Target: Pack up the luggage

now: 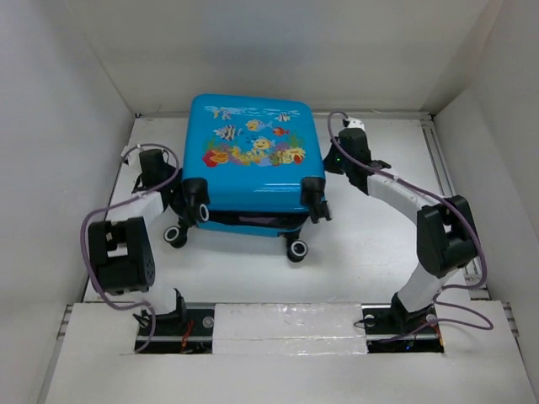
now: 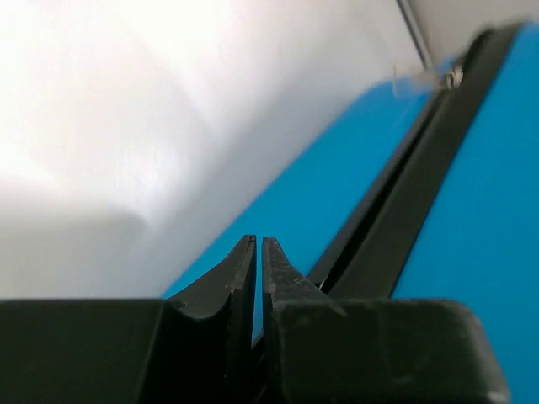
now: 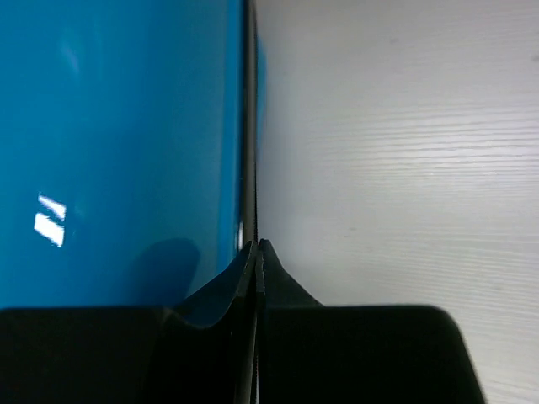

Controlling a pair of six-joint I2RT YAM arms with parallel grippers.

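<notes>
The luggage [image 1: 253, 160] is laid flat on the worktop [image 1: 370, 244], printed face up, with its lid slightly ajar at the wheel end. The left pincer [image 2: 258, 252] is clenched empty at its left flank, and the right pincer [image 3: 256, 252] likewise at its right flank. The glossy shell is judged stiff and slippery, so the seam edge is the better hold.

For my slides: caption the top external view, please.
Left arm and right arm flank the blue fish-print luggage on the table.
</notes>
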